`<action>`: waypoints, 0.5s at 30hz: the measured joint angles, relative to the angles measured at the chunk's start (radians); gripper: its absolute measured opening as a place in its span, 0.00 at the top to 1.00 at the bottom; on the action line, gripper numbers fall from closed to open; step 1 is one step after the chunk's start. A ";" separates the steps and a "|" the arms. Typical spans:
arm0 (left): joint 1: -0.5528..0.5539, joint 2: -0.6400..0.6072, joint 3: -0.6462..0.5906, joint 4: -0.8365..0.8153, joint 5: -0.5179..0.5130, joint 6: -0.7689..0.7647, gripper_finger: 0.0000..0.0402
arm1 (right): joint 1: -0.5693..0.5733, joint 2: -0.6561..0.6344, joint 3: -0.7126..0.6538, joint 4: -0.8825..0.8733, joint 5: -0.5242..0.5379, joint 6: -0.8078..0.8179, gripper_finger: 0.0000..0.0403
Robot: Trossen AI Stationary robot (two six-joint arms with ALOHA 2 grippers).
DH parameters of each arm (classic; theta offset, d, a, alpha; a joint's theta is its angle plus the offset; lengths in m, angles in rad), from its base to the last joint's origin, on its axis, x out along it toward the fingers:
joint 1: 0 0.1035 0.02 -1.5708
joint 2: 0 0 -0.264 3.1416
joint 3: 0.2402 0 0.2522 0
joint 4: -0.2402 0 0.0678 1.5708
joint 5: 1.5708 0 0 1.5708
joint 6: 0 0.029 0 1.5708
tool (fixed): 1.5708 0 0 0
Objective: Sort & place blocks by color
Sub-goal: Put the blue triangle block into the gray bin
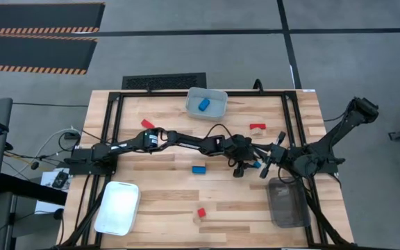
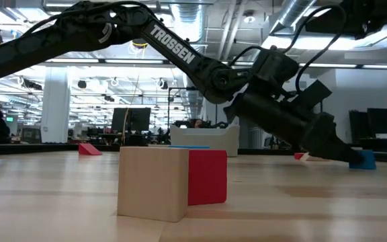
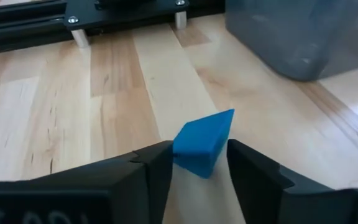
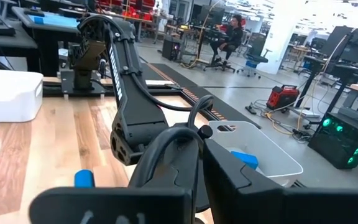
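Two black jointed arms point(image 1: 179, 141) with looping black cables, one lettered TROSSEN in white.

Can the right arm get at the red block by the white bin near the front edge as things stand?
Probably not easily: the red block lies open on the table, but the right gripper sits beside the grey bin, and the left gripper, closing around a blue block, crowds it.

Block point(image 3: 202, 145) between left end effector point(image 3: 199, 163) fingers, near bin point(image 3: 303, 34); right end effector point(image 1: 266, 169) beside.
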 joint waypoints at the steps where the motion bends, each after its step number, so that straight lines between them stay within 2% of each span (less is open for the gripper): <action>1: 0.000 0.000 0.000 0.000 0.000 0.000 0.69 | 0.000 0.000 0.000 -0.001 0.000 0.000 0.87; 12: 0.000 0.000 -0.002 -0.001 0.000 -0.017 0.96 | 0.000 0.000 0.000 -0.006 0.000 0.004 0.87; 15: 0.000 0.000 -0.002 -0.002 0.000 -0.046 0.99 | 0.000 0.000 0.000 -0.013 0.000 0.019 0.87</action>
